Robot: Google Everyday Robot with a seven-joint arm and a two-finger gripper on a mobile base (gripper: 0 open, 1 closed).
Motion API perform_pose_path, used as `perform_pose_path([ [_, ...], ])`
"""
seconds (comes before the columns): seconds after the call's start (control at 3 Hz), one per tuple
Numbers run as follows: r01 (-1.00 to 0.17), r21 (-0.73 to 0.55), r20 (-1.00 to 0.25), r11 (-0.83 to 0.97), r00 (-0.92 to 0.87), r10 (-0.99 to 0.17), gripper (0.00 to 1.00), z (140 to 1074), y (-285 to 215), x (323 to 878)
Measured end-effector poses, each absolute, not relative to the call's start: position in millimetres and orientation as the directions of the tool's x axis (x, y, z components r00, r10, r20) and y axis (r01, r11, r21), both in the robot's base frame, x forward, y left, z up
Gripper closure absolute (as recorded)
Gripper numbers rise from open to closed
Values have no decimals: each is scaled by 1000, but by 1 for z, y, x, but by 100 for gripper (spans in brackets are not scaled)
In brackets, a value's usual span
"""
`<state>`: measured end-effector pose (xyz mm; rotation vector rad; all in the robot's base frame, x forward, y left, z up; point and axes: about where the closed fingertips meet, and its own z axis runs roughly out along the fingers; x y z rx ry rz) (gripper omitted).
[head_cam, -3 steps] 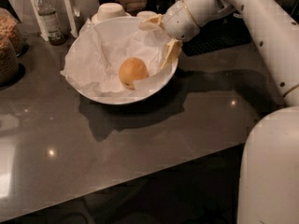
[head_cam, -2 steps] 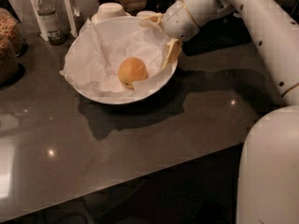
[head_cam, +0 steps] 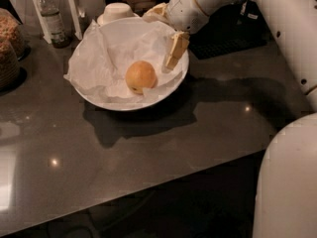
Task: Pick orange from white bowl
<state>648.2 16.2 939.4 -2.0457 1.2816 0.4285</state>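
Observation:
The orange (head_cam: 141, 76) lies in the middle of the large white bowl (head_cam: 99, 99), on crumpled white paper (head_cam: 106, 51). My gripper (head_cam: 166, 31) hangs over the bowl's right rim, to the right of and a little above the orange, not touching it. It is open and empty. One yellowish finger (head_cam: 175, 50) points down into the bowl, the other (head_cam: 156, 11) stands at the back rim. The white arm (head_cam: 277, 29) reaches in from the right.
The bowl sits on a dark glossy counter (head_cam: 148, 148). Behind it stand a small upturned white bowl (head_cam: 117, 11), a bottle (head_cam: 49, 19) and a white holder (head_cam: 74, 11). Snack jars (head_cam: 7, 48) are at the left edge. My white base (head_cam: 290, 182) fills the lower right.
The gripper has shifted slightly left, further over the bowl's right rim. The orange and the bowl have not moved.

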Motion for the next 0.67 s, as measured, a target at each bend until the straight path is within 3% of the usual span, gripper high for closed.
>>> perform_pose_path([
  [0.33,-881,-376,-585,-287,466,-664,5,944,17,647],
  [0.67,-881,-376,-585,-287,466,-664,19,944,17,647],
])
